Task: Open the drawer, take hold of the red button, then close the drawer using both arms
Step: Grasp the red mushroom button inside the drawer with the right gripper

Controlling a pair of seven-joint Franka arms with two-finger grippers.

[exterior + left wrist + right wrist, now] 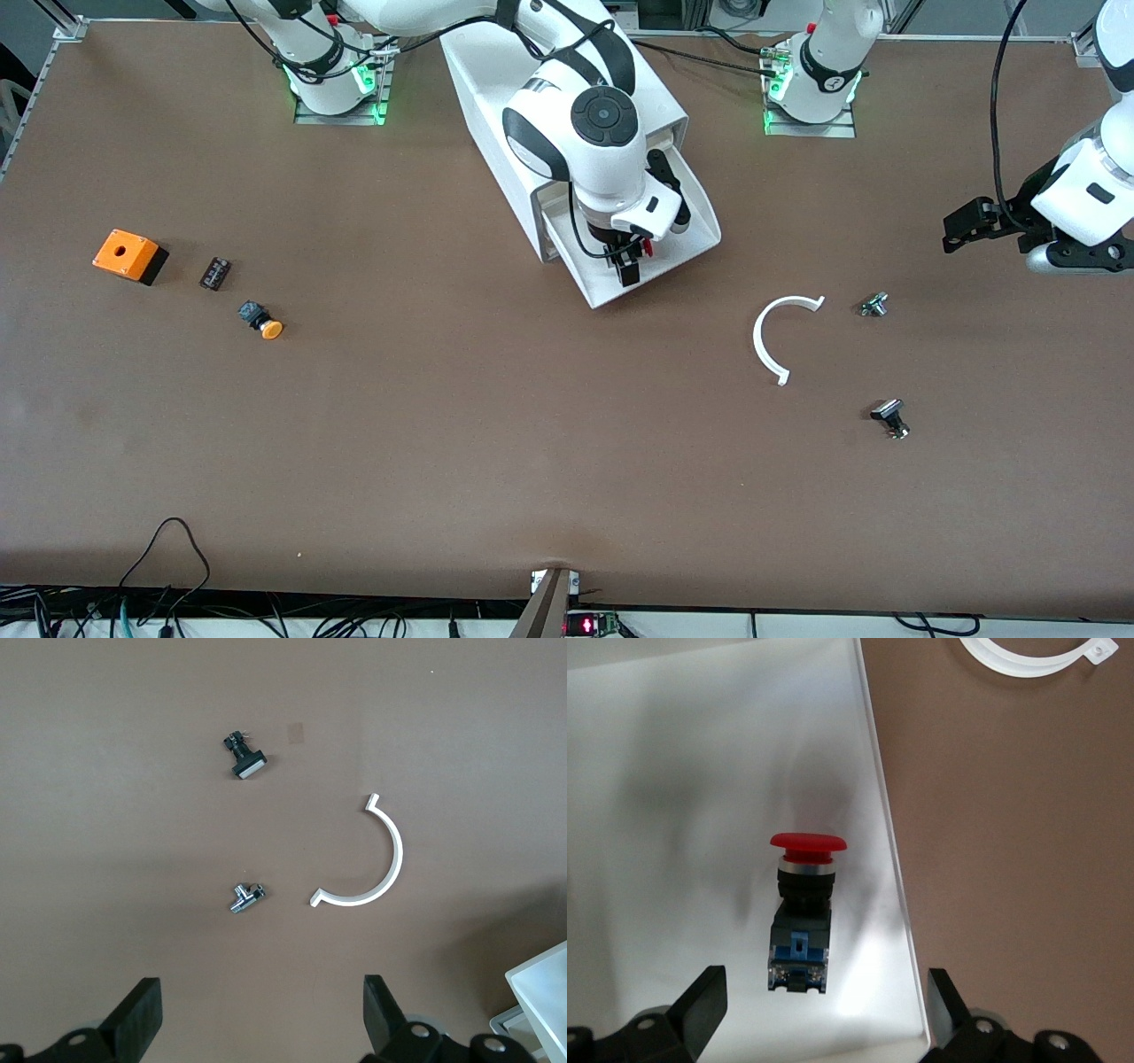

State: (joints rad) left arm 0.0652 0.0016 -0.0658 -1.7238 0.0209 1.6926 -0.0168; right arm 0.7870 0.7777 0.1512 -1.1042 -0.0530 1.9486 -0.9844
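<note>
The brown tabletop (443, 425) is carrying an open drawer (691, 244). The right hand (627, 257) is hovering spread over the red button (806, 904). The left hand (979, 221) is waiting, released and empty.

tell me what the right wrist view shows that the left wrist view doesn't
Only the right wrist view shows the red-capped button lying in the open drawer, between the open fingers of the right gripper. Only the left wrist view shows two small metal parts on the table, under the open left gripper. Both show the white C-shaped ring and a bit of the drawer.
</note>
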